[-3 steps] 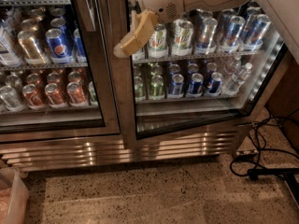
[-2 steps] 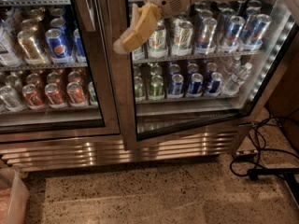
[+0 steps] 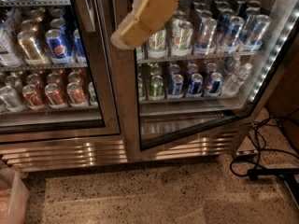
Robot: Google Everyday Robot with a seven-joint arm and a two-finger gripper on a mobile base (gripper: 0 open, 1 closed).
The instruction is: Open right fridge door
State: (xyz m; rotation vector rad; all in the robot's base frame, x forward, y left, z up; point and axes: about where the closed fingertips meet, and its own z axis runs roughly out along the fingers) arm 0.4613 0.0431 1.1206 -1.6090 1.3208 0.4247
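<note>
The right fridge door (image 3: 125,101) is a glass panel in a wide steel frame. It stands slightly ajar: its bottom edge (image 3: 187,132) slants out from the cabinet, with the left side nearer to me. My gripper (image 3: 140,17), tan and pointing down-left, hangs at the top of the view in front of the door's left frame strip. Whether it touches the frame or a handle I cannot tell. Green, silver and blue cans (image 3: 196,80) show on the shelves behind the glass.
The left door (image 3: 56,69) stays shut, with Pepsi and red cans behind it. Black cables (image 3: 261,164) lie on the speckled floor at the lower right. A pale bin (image 3: 11,202) sits at the lower left corner.
The white arm has slid up out of the view and the gripper sits a little higher. The right door's gap is a little wider.
</note>
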